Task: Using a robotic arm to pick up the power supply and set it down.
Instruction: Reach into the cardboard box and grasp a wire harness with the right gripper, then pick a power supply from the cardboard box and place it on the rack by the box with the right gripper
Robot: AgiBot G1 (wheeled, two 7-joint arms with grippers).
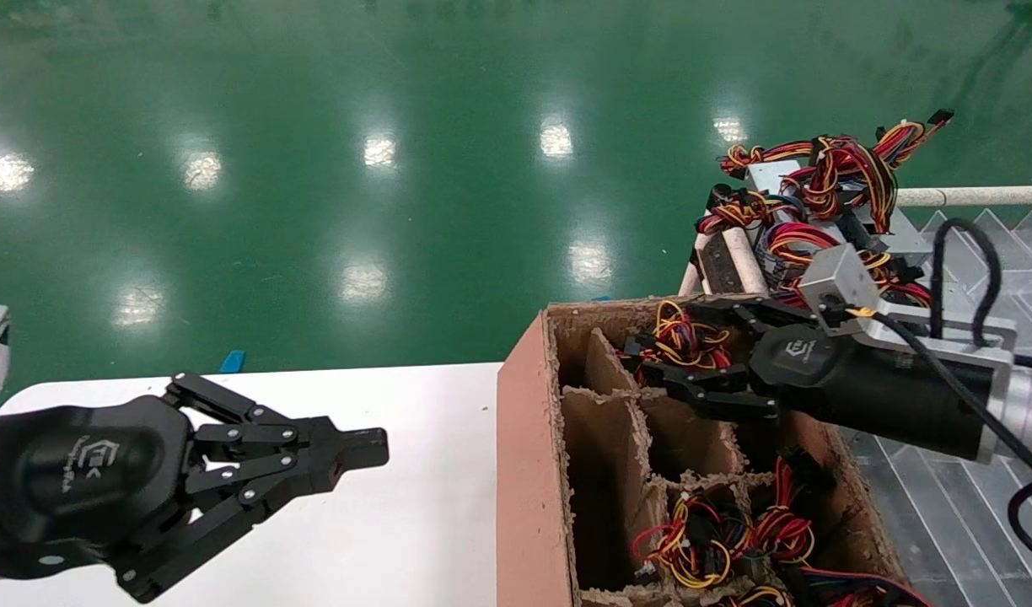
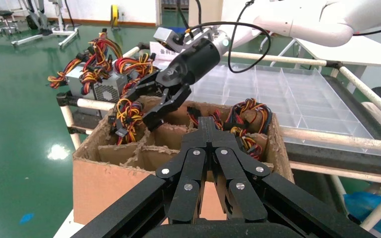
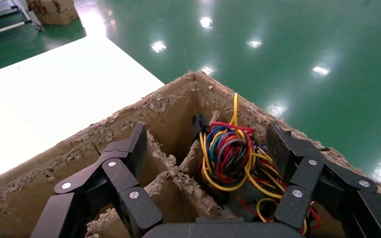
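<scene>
A power supply stands in the far compartment of the cardboard box (image 1: 529, 472); its bundle of red, yellow and black wires (image 1: 683, 335) (image 3: 228, 153) sticks up. My right gripper (image 1: 655, 358) (image 3: 208, 141) hangs open down in that compartment, one finger on each side of the bundle, touching nothing. The left wrist view shows it in the box too (image 2: 154, 106). More wire bundles (image 1: 718, 531) fill the near compartments. My left gripper (image 1: 373, 447) (image 2: 208, 121) is shut and empty above the white table (image 1: 415, 523), left of the box.
Other grey power supplies (image 1: 769, 177) (image 2: 104, 89) with tangled wires lie on a tube rack behind the box. A clear plastic divider tray (image 2: 278, 94) lies to the right of the box. Torn cardboard dividers (image 1: 609, 438) split the box. Green floor lies beyond the table.
</scene>
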